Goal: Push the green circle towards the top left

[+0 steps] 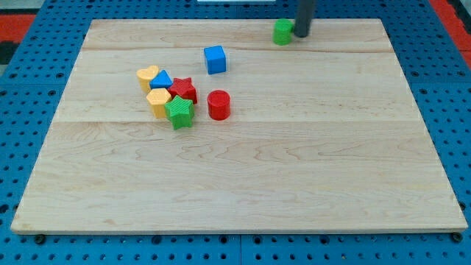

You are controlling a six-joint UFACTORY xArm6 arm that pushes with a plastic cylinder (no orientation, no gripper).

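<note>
The green circle (282, 32) is a small green cylinder near the top edge of the wooden board (243, 184), right of the middle. My tip (302, 34) is the lower end of a dark rod coming down from the view's top. It stands right against the green circle's right side, touching or nearly touching it.
A blue cube (215, 59) lies below and left of the green circle. Further left is a cluster: yellow heart (147, 76), blue block (161, 80), red star (183, 90), yellow block (158, 101), green star (179, 111). A red cylinder (218, 104) stands just right of it.
</note>
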